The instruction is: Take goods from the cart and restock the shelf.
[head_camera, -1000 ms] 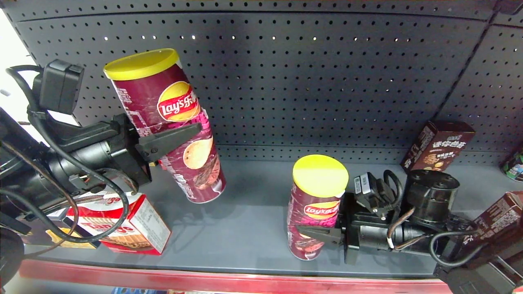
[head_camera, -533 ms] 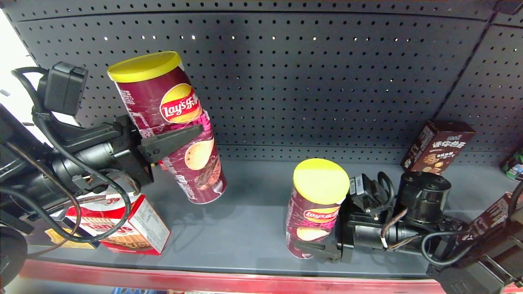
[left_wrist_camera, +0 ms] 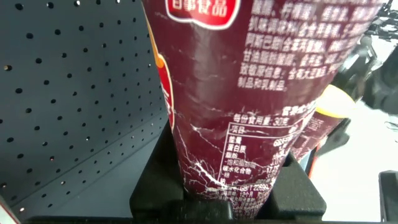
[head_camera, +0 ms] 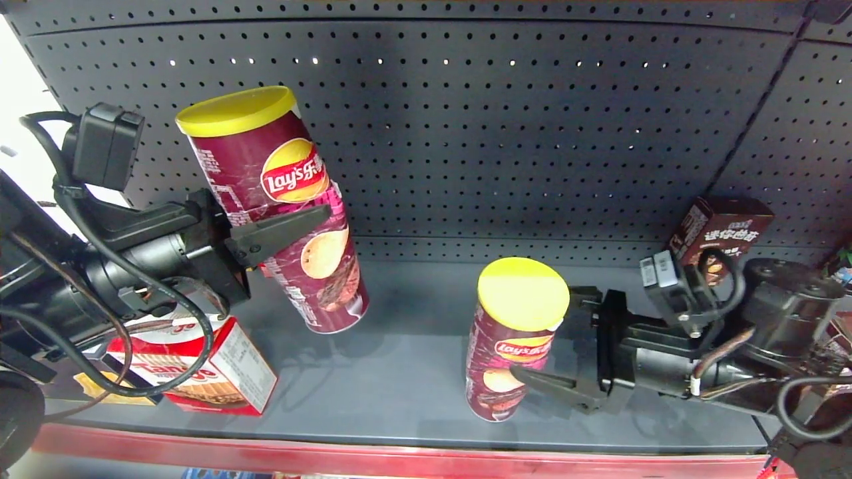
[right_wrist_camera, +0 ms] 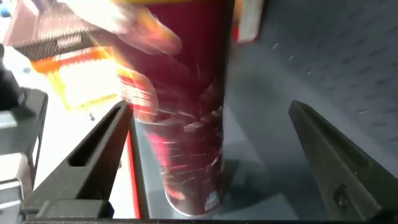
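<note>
My left gripper [head_camera: 303,223] is shut on a maroon chips can [head_camera: 279,206] with a yellow lid, held tilted in the air above the left part of the grey shelf [head_camera: 413,346]. The left wrist view has this can [left_wrist_camera: 249,112] close up, clamped in the gripper [left_wrist_camera: 227,199]. A second identical can [head_camera: 512,339] stands upright on the shelf near the front edge. My right gripper [head_camera: 552,336] is open beside it on the right, its fingertips at the can's sides without gripping it. The right wrist view shows that can [right_wrist_camera: 186,124] ahead of the spread gripper [right_wrist_camera: 208,109].
A red and white wafer box [head_camera: 206,369] lies on the shelf under my left arm. A brown cookie box [head_camera: 719,233] leans at the back right. The pegboard wall [head_camera: 499,133] closes the back. A red lip [head_camera: 333,456] edges the front. Bare shelf lies between the cans.
My right gripper has opened, let go of the standing can and drawn back to the right. The left arm with its can has shifted only slightly.
</note>
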### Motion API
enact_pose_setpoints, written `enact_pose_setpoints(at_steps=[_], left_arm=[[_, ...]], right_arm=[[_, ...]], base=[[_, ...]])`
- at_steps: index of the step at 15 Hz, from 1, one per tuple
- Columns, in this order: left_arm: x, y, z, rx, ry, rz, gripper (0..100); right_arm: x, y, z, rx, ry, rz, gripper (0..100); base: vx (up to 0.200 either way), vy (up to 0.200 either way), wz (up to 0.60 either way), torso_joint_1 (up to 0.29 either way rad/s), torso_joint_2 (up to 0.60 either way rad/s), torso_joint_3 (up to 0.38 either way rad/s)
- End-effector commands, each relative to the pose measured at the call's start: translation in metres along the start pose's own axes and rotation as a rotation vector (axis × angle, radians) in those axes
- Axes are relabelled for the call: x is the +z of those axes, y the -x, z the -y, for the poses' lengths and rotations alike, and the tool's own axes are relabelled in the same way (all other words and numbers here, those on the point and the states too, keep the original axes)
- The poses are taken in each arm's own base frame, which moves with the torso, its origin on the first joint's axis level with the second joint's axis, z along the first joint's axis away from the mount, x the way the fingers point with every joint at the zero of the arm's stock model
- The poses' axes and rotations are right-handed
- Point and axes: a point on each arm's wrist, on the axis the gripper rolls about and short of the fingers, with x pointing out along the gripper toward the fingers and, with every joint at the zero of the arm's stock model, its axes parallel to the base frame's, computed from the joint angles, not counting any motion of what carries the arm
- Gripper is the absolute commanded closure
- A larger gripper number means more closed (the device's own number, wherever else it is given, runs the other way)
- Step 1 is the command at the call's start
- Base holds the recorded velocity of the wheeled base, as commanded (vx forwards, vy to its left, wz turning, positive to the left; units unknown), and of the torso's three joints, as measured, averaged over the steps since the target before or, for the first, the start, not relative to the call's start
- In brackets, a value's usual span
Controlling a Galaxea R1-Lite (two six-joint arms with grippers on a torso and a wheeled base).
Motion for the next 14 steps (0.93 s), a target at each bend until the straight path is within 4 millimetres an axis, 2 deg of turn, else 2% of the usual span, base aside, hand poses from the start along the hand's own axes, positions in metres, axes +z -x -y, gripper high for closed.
enact_pose_setpoints(at_steps=[1,2,3,6,8,10,11,12,14], left_arm=[[-0.003,0.002,0.001,0.000,0.008,-0.007,100],[-0.003,0.002,0.002,-0.001,0.010,-0.010,100],[-0.002,0.003,0.003,-0.002,0.005,-0.005,100],[0.004,0.005,0.005,0.001,-0.008,0.008,100],[0.008,0.004,0.006,-0.004,-0.019,0.018,100],[0.008,0.004,0.006,-0.006,-0.020,0.019,100],[0.008,0.004,0.005,-0.008,-0.021,0.020,100],[0.009,0.004,0.005,-0.008,-0.024,0.023,100],[0.015,0.000,0.005,-0.015,-0.039,0.039,100]], right_arm=[[0.032,0.038,-0.012,-0.064,0.039,0.072,0],[0.036,0.047,-0.015,-0.080,0.038,0.083,0],[0.044,0.069,-0.023,-0.131,0.045,0.099,0],[0.060,0.112,-0.032,-0.306,0.071,0.107,0],[0.065,0.140,-0.049,-0.419,0.074,0.086,0],[0.062,0.157,-0.066,-0.492,0.063,0.060,0],[0.056,0.168,-0.082,-0.545,0.035,0.039,0],[0.053,0.171,-0.088,-0.559,0.024,0.035,0],[0.034,0.185,-0.123,-0.618,-0.048,0.032,0]], base=[[0.000,0.000,0.00,0.000,0.00,0.000],[0.000,0.000,0.00,0.000,0.00,0.000],[0.000,0.000,0.00,0.000,0.00,0.000],[0.000,0.000,0.00,0.000,0.00,0.000],[0.000,0.000,0.00,0.000,0.00,0.000],[0.000,0.000,0.00,0.000,0.00,0.000],[0.000,0.000,0.00,0.000,0.00,0.000],[0.000,0.000,0.00,0.000,0.00,0.000],[0.000,0.000,0.00,0.000,0.00,0.000]])
